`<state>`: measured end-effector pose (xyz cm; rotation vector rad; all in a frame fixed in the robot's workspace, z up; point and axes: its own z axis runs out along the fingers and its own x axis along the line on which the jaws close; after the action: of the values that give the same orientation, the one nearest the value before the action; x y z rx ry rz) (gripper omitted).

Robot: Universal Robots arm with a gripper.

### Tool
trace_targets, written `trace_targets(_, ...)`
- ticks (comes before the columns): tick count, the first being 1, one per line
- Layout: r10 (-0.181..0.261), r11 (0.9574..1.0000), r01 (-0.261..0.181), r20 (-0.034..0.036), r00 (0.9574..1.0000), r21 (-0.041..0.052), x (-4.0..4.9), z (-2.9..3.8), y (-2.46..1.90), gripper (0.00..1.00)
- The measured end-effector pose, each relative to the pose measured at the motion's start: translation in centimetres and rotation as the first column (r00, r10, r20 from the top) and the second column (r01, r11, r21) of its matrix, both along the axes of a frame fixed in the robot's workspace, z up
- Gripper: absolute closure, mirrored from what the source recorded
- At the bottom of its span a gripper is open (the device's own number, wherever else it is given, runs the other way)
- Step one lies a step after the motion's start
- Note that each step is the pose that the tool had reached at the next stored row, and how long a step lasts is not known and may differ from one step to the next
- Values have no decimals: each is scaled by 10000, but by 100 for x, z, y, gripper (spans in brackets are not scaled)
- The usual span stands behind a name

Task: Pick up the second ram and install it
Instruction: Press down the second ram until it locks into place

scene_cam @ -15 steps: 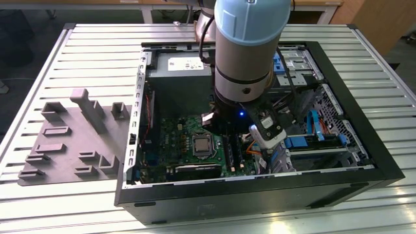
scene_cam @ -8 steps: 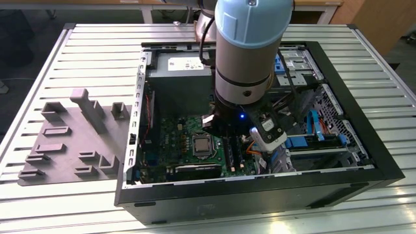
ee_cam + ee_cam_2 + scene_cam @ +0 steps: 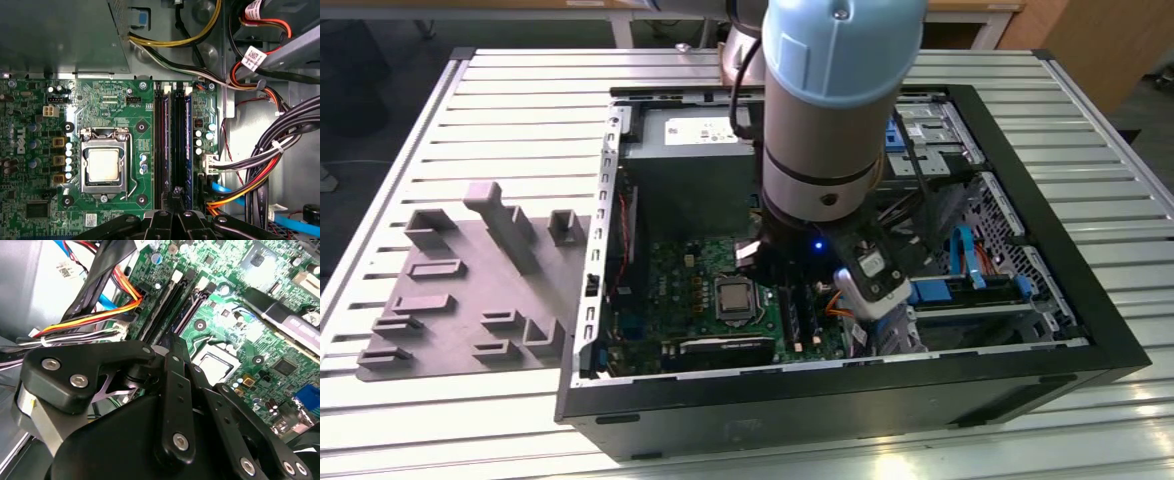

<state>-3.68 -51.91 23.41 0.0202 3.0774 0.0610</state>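
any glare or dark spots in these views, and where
Exterior view: window glare washes the table slats, and the arm shadows the motherboard. First wrist view: the power supply sits dim. Second wrist view: the black pincer looms darkly near the lens.
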Motion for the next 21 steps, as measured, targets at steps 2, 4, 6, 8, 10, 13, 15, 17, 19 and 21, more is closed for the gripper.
trace_targets(2, 0, 10000, 0, 0, 10000, -1, 0, 0, -13, 89)
trace_targets(4, 0, 10000, 0, 0, 10000, 0, 0, 0, -24, 89)
trace_targets(6, -1, 10000, 1, 0, 10000, -1, 0, 0, -29, 89)
trace_targets(8, 0, 10000, 0, 0, 10000, -1, 0, 0, -32, 89)
trace_targets(10, 0, 10000, 0, 0, 10000, -2, 0, -2, -32, 89)
trace_targets(13, 1, 10000, -1, 0, 10000, -1, 0, -10, -32, 89)
trace_targets(15, 0, 10000, 0, 0, 10000, -2, 0, -16, -32, 89)
trace_targets(17, 1, 10000, -1, 0, 10000, -7, 1, -21, -31, 89)
trace_targets(19, 1, 10000, -1, 0, 10000, -14, 1, -27, -32, 89)
trace_targets(21, 1, 10000, -1, -1, 10000, -18, 0, -29, -32, 89)
